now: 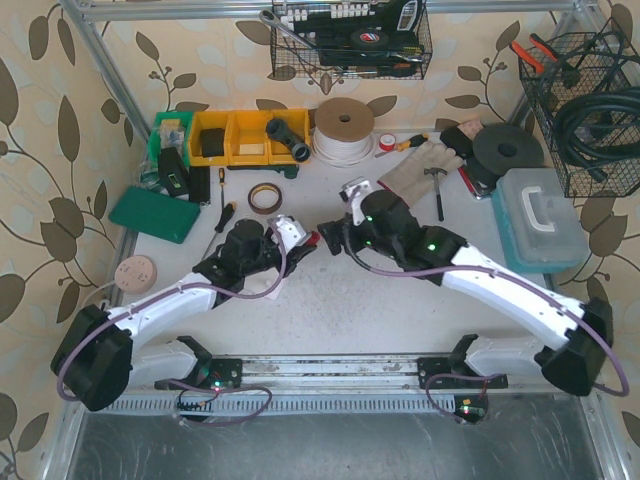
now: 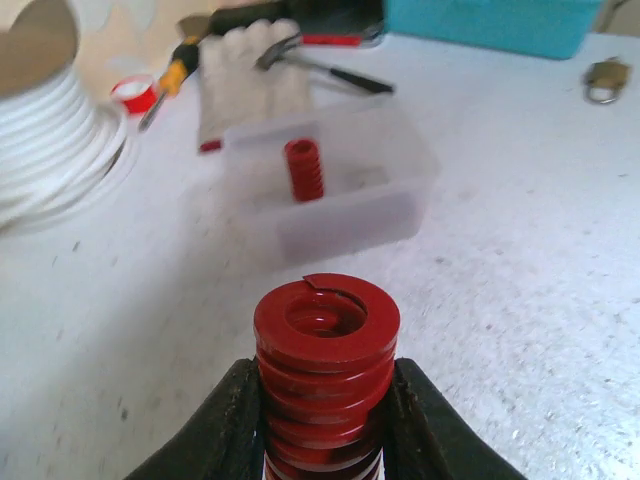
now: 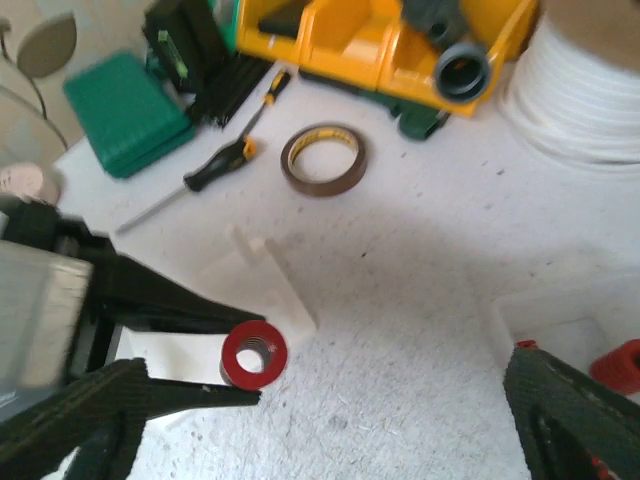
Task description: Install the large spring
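Left pincer (image 2: 327, 392) clamps large spring (image 2: 326, 330), axis near upright.

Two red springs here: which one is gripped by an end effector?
The larger red spring, clamped between the fingers of the left end effector. The smaller red spring stands upright in the translucent box.

No legible text, brand, number or sign in any view.
- Wire basket (image 1: 350, 40), 12 o'clock in top view: pale markings on dark items inside, too small to read.
- Brown tape roll (image 3: 323, 158) on bench (image 3: 420, 300), about 12 o'clock of centre in right wrist view: yellowish marks on rim, blurred, unreadable.
- Left wrist view: no print visible on anything.
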`<move>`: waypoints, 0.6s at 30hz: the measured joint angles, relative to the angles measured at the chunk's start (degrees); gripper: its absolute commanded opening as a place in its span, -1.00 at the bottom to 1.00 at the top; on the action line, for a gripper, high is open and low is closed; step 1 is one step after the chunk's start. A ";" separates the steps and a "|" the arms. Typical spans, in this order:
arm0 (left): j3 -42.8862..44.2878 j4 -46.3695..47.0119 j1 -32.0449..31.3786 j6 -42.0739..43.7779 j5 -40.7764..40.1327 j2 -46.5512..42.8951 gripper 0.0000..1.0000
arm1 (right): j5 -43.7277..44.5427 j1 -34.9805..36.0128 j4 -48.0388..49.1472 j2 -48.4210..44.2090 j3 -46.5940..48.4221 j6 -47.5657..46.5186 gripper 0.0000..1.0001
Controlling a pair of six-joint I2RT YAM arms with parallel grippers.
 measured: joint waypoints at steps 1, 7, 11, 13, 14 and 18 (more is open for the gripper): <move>-0.96 0.07 0.00 -1.84 -1.46 -0.55 -1.00 | 1.16 0.00 0.04 -1.79 -0.24 0.55 1.00; -9.18 1.44 0.00 -14.29 -12.79 -8.63 -1.00 | 7.15 -0.07 0.79 -9.99 -3.34 1.95 1.00; -14.36 3.48 -0.63 -21.57 -21.75 -14.01 -1.00 | 9.81 -0.42 1.07 -11.61 -6.29 1.92 0.98; -16.87 4.07 -2.73 -23.19 -26.56 -15.98 -1.00 | 10.49 -0.72 0.92 -11.61 -7.30 1.73 0.97; -17.97 4.15 -4.26 -23.69 -29.00 -16.85 -1.00 | 10.71 -0.90 0.79 -11.61 -7.61 1.55 0.97; -20.61 4.63 -7.61 -25.42 -34.51 -19.08 -1.00 | 11.04 -1.31 0.94 -11.61 -8.04 1.05 0.96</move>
